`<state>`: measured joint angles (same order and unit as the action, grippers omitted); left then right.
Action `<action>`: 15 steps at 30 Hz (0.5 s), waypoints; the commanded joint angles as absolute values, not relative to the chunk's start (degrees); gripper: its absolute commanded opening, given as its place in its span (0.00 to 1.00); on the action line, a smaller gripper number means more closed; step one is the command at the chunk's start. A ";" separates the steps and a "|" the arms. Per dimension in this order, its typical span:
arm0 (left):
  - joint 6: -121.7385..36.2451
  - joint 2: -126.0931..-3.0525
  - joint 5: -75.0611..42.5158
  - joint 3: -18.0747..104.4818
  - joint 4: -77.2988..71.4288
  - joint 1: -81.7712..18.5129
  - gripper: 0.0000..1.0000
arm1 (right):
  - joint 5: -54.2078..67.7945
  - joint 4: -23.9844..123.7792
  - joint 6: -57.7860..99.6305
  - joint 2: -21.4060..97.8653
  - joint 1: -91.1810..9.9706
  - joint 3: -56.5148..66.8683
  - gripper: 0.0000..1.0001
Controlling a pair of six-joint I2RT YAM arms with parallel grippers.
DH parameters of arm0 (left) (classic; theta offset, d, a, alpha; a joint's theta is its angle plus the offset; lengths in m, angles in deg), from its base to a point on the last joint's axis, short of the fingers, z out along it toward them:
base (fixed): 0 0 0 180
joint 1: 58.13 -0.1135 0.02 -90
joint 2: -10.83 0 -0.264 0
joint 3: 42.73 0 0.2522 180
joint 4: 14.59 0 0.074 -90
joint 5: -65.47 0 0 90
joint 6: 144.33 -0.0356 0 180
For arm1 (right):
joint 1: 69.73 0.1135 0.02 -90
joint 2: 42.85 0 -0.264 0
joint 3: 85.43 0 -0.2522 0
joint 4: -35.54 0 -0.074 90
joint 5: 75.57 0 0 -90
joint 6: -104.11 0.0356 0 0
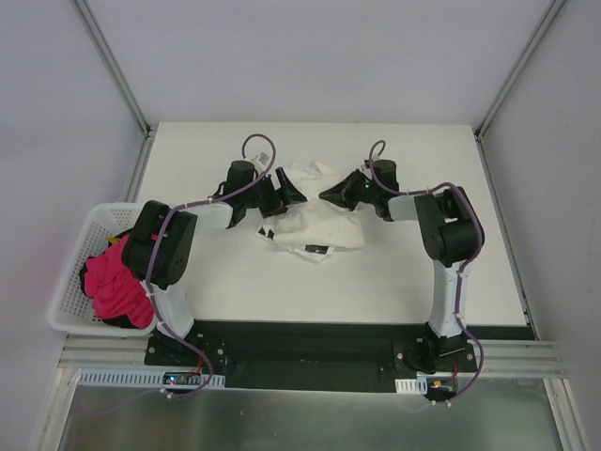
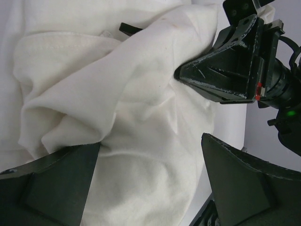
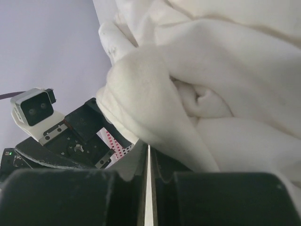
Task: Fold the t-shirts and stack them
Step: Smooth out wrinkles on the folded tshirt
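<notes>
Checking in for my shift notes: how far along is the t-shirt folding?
Nothing looks done: one white t-shirt lies crumpled in a heap mid-table, the others are in the basket, with no fold and no stack. In hand: the left gripper hangs open at the heap's left side; the right gripper is shut, tip against the cloth. Left to do: spreading, folding, stacking.
</notes>
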<state>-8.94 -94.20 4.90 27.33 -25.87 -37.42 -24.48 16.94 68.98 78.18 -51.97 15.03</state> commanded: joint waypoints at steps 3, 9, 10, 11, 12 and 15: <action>-13.89 -87.71 4.30 28.34 -18.07 -36.07 0.90 | -25.64 17.92 67.55 73.08 -54.53 12.09 0.17; -18.20 -82.61 0.78 31.06 -12.18 -36.24 0.91 | -26.17 20.91 64.56 66.67 -56.54 13.48 0.22; -18.90 -82.07 0.52 31.67 -11.39 -36.42 0.91 | -26.43 21.09 63.86 64.40 -57.16 14.44 0.22; -19.17 -81.55 0.43 31.94 -10.86 -36.51 0.91 | -26.52 22.31 63.42 63.33 -58.29 15.15 0.24; -19.26 -80.50 0.60 32.20 -10.24 -36.68 0.91 | -26.35 22.58 62.81 62.10 -58.74 15.85 0.25; -19.52 -77.51 0.43 32.38 -8.75 -36.95 0.91 | -25.74 25.30 59.82 57.71 -60.41 18.75 0.30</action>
<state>-16.74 -83.27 1.71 30.12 -12.01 -36.83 -25.49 22.43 64.56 65.40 -58.05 16.02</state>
